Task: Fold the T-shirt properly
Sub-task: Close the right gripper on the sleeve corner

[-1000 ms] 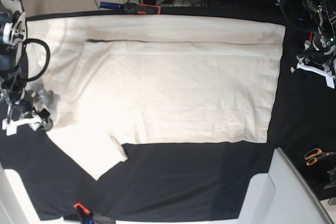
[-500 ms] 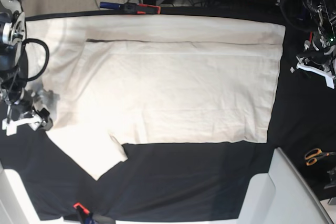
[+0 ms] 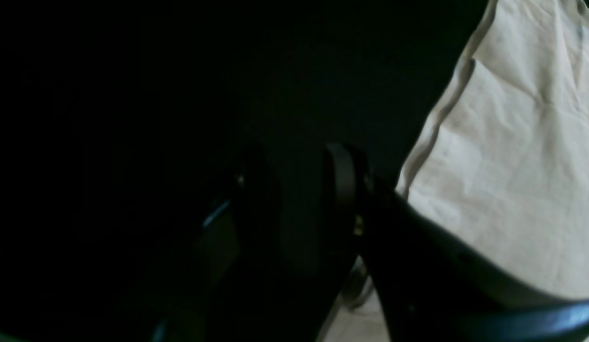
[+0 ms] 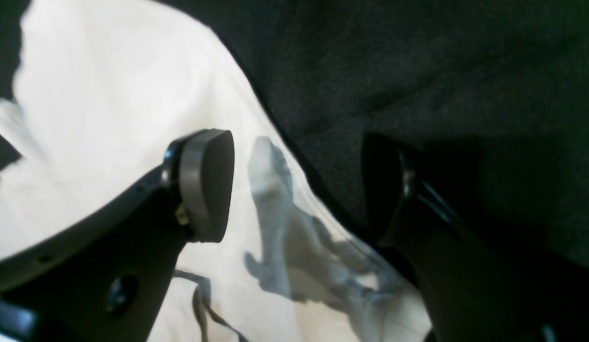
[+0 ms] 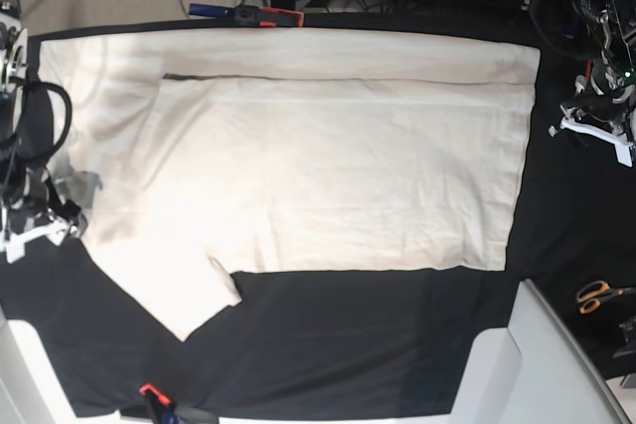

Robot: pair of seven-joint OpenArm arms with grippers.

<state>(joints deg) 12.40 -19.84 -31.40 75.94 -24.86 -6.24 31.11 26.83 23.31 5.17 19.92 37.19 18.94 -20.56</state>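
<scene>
T-shirt [image 5: 328, 166]: matt cream cloth, soft weave, lightly creased (fine wrinkles clearest in the left wrist view). Cover on the counter [image 5: 368, 335]: black cloth, matt, slightly grainy nap. Right pincer [image 4: 299, 190]: black hard plastic, smooth with a faint sheen; its fingertip pad [image 4: 206, 183] looks matt grey, rubbery. Scissors [image 5: 599, 295]: glossy orange plastic handles.

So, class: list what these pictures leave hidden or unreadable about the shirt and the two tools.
- Base view: left tool too small to judge its opening.
- Left wrist view: tool tips lost in darkness.
- Right wrist view: T-shirt overexposed, cut by frame edges.
- Base view: right tool at the frame edge, partly cut off.
</scene>
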